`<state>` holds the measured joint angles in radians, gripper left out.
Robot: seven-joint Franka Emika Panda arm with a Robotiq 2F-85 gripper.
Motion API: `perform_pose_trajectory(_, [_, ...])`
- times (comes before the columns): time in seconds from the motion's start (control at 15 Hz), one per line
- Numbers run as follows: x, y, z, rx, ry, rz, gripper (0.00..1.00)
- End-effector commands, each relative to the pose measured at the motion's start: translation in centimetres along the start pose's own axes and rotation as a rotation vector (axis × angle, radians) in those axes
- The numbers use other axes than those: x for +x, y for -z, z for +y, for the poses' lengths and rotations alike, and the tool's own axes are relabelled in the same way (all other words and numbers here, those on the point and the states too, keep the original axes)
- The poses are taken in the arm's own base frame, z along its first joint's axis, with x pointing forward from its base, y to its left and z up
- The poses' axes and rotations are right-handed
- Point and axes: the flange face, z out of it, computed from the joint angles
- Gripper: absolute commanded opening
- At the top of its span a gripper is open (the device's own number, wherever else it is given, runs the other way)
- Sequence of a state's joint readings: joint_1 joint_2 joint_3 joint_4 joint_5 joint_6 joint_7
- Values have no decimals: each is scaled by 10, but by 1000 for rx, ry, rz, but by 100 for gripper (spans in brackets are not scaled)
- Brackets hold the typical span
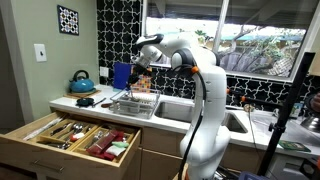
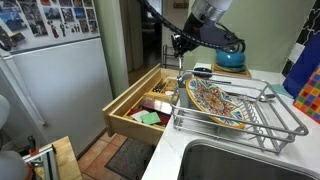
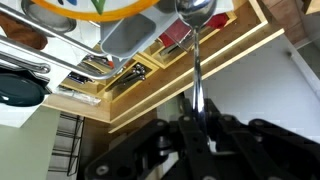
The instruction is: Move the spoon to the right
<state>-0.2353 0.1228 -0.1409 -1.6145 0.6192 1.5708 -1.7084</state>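
Note:
My gripper (image 3: pixel 197 126) is shut on the handle of a metal spoon (image 3: pixel 196 60), whose bowl points away from the wrist camera. In both exterior views the gripper (image 1: pixel 141 70) (image 2: pixel 180 46) hangs above the near end of the wire dish rack (image 1: pixel 133 105) (image 2: pixel 285 118). The spoon (image 2: pixel 180 66) hangs straight down from it, its tip just above the rack's edge and next to the open drawer.
A patterned plate (image 2: pixel 213 100) lies in the rack. An open wooden drawer (image 1: pixel 45 128) (image 2: pixel 128 103) with utensils juts out below the counter. A teal kettle (image 1: pixel 82 82) (image 2: pixel 232 58) stands behind. A sink (image 1: pixel 238 121) (image 2: pixel 250 162) is beside the rack.

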Motion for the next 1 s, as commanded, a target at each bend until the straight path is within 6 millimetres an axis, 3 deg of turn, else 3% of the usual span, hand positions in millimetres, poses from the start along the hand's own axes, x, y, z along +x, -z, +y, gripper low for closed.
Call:
perform_pose_trajectory(0.0, [-11,-7,-4,21,22,19,11])
perform_pose_trajectory(0.13, [-13,-11,-3,21,22,17,19])
perform_pose_trajectory(0.2, [-13,-12,-2,21,26,18,43])
perform_pose_trajectory(0.33, [-12,-13,-1,14,27,16,47])
perform_pose_trajectory(0.8, [2,-5,-6,-18,-13,-2,98])
perform_pose_trajectory(0.93, [13,4,-13,-76,-76,-32,100])
